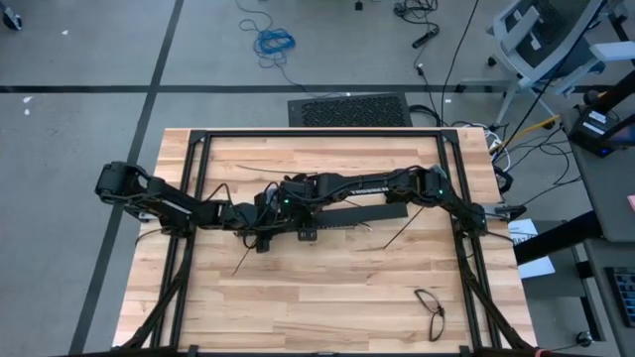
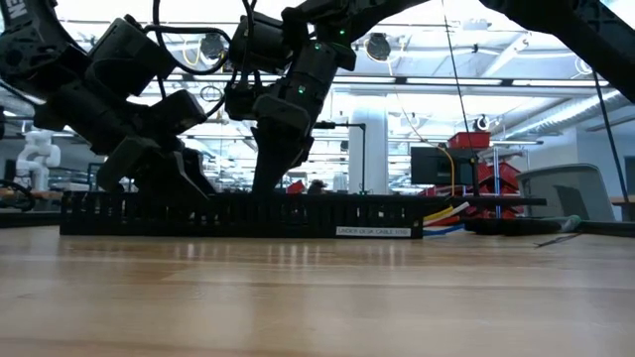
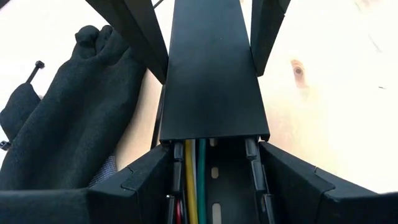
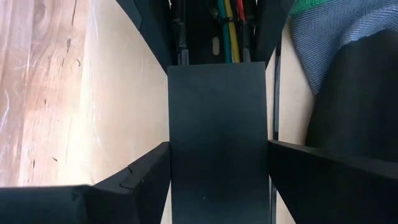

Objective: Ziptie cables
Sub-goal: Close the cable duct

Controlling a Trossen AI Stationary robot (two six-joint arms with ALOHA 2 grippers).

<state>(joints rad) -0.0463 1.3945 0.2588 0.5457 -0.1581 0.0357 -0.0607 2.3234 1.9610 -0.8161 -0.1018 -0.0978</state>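
Cables (image 3: 193, 180) lie inside the slotted black duct (image 2: 238, 214) mid-worktop (image 1: 327, 288), under a flat black cover (image 3: 211, 68); no ziptie looks fastened, so the tying seems still to do. Left pincer (image 3: 211, 180) and right pincer (image 4: 217, 155) each straddle this one duct, apparently clamping its sides. At least four cables are countable in the open end: yellow, white, green, red.

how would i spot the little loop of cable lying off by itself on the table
Start at the wooden table and go to its near right corner, well away from both arms. The small dark cable loop lies there alone on bare wood, unlike the coloured cables inside the black slotted bar.
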